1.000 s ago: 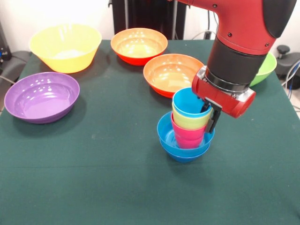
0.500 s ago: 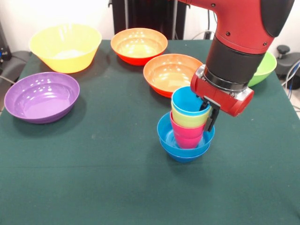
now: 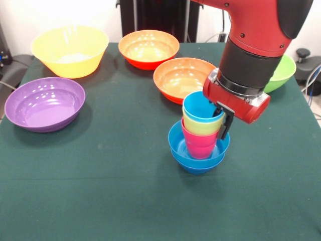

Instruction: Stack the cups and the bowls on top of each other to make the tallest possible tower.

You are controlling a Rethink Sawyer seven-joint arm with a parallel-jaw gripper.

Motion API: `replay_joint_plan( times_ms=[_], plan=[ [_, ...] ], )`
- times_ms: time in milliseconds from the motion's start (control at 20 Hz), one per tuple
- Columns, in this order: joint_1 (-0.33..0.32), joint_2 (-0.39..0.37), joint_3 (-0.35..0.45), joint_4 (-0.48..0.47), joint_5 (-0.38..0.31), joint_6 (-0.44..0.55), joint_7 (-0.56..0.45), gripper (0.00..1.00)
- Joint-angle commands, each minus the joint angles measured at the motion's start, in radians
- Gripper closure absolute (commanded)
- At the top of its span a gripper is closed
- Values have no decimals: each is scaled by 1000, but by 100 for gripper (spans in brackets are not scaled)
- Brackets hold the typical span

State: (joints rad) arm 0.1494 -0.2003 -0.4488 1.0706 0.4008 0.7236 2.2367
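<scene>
near the middle of the green bench (image 3: 100,191) stands the tower (image 3: 200,138): a small blue bowl (image 3: 180,148) holding the pink cup (image 3: 199,143), the yellow cup (image 3: 200,128) and the light blue cup (image 3: 199,108) nested upward. the gripper (image 3: 220,120) has its fingers (image 3: 225,126) pinching the rim of the cups, one inside and one outside. so the cups look done, but the yellow bowl (image 3: 70,50), purple bowl (image 3: 44,103), two orange bowls (image 3: 148,47) and lime green bowl (image 3: 282,73) lie apart, not yet stacked.

Gripper (image 3: 221,120) at the tower's (image 3: 199,134) top rim.
Light blue cup (image 3: 200,108) tops yellow and pink cups in blue bowls; gripper at its 3 o'clock.
</scene>
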Motion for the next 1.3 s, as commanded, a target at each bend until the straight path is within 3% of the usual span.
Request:
replay_joint_plan(
  times_ms=[50,900,950,1300],
  plan=[
    [17,6,70,81,10,-17,211,100],
    [20,11,63,74,5,-26,212,100],
    [20,11,64,74,5,-26,212,0],
    [21,10,65,76,5,-32,211,0]
  ],
)
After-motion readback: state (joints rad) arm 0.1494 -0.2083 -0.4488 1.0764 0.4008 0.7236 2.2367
